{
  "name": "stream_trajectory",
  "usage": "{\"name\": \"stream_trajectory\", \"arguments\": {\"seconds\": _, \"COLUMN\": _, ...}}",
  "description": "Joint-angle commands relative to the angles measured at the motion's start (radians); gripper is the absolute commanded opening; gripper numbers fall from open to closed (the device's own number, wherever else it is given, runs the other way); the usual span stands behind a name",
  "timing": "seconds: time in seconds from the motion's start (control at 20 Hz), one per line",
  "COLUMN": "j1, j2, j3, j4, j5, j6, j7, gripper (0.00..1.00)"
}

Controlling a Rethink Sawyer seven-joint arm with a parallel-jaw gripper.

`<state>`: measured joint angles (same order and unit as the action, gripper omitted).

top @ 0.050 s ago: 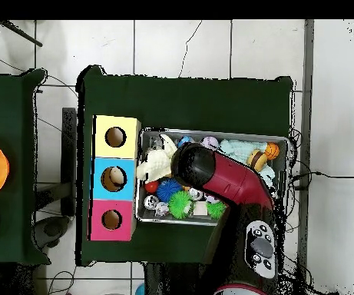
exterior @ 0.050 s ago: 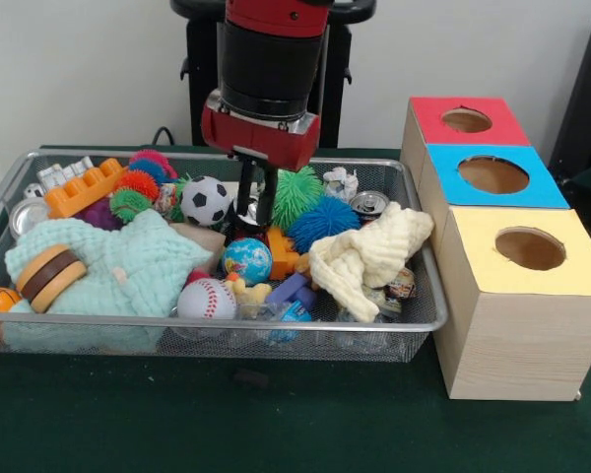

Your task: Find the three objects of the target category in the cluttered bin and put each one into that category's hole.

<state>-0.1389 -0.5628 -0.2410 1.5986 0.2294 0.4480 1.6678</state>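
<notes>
the arm [top @ 0.050 s ago: 226, 178] hides the bin's [top @ 0.050 s ago: 281, 142] middle from overhead.

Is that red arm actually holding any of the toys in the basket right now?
It cannot be told. The tool is down among the toys behind the globe ball, and its tips are hidden, so any hold is out of sight.

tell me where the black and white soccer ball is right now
Front view: the small black and white soccer ball sits in the wire mesh bin, left of the tool, beside a green spiky ball.
</notes>
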Motion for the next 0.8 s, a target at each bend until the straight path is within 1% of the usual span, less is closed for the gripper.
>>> {"name": "stream_trajectory", "arguments": {"seconds": 0.05, "j1": 0.001, "j2": 0.015, "j3": 0.026, "j4": 0.064, "j5": -0.053, "j6": 0.089, "j7": 0.114, "gripper": 1.0}}
{"name": "stream_trajectory", "arguments": {"seconds": 0.25, "j1": 0.008, "j2": 0.034, "j3": 0.019, "j4": 0.045, "j5": -0.054, "j6": 0.08, "j7": 0.123, "gripper": 1.0}}
{"name": "stream_trajectory", "arguments": {"seconds": 0.4, "j1": 0.001, "j2": 0.05, "j3": 0.029, "j4": 0.049, "j5": -0.05, "j6": 0.056, "j7": 0.124, "gripper": 1.0}}
{"name": "stream_trajectory", "arguments": {"seconds": 0.55, "j1": -0.006, "j2": 0.076, "j3": 0.04, "j4": 0.036, "j5": -0.049, "j6": 0.034, "j7": 0.121, "gripper": 1.0}}
{"name": "stream_trajectory", "arguments": {"seconds": 0.8, "j1": -0.047, "j2": 0.153, "j3": 0.074, "j4": 0.013, "j5": -0.056, "j6": -0.07, "j7": 0.104, "gripper": 1.0}}
